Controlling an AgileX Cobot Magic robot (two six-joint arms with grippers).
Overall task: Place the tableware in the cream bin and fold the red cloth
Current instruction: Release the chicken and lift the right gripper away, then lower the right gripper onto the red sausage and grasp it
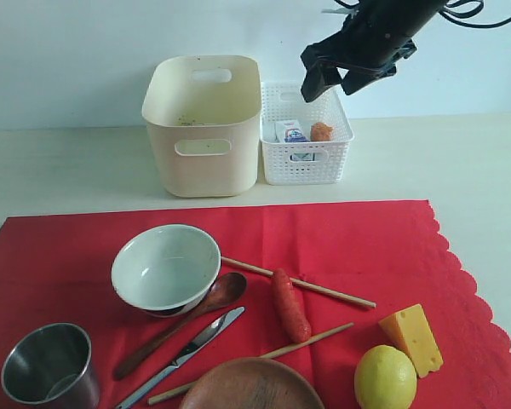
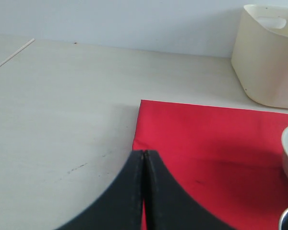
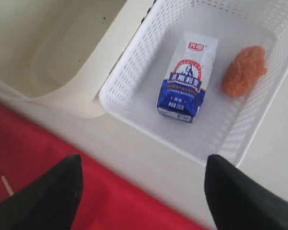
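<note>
Pale table point(image 1: 68, 170): right end effector point(image 1: 330, 89) spread (empty) over white basket point(image 1: 307, 162); left end effector point(image 2: 143, 153) clenched.

The cloth point(image 1: 349, 243) lies on the table point(image 1: 68, 170). Behind it at 12 o'clock stands the bin point(image 1: 203, 166), the basket point(image 1: 307, 166) just beside it at 3 o'clock, with a carton point(image 1: 289, 131) and a food lump point(image 1: 322, 131) inside. On the cloth, the bowl point(image 1: 165, 268) is left of middle; the cup point(image 1: 49, 368) at its 8 o'clock, spoon point(image 1: 187, 319), knife point(image 1: 192, 348) and plate point(image 1: 251, 388) at its 5 o'clock, the sausage point(image 1: 289, 305) across both chopsticks point(image 1: 341, 296) at 3 o'clock, cheese point(image 1: 413, 338) and lemon point(image 1: 385, 378) at 4 o'clock
</note>
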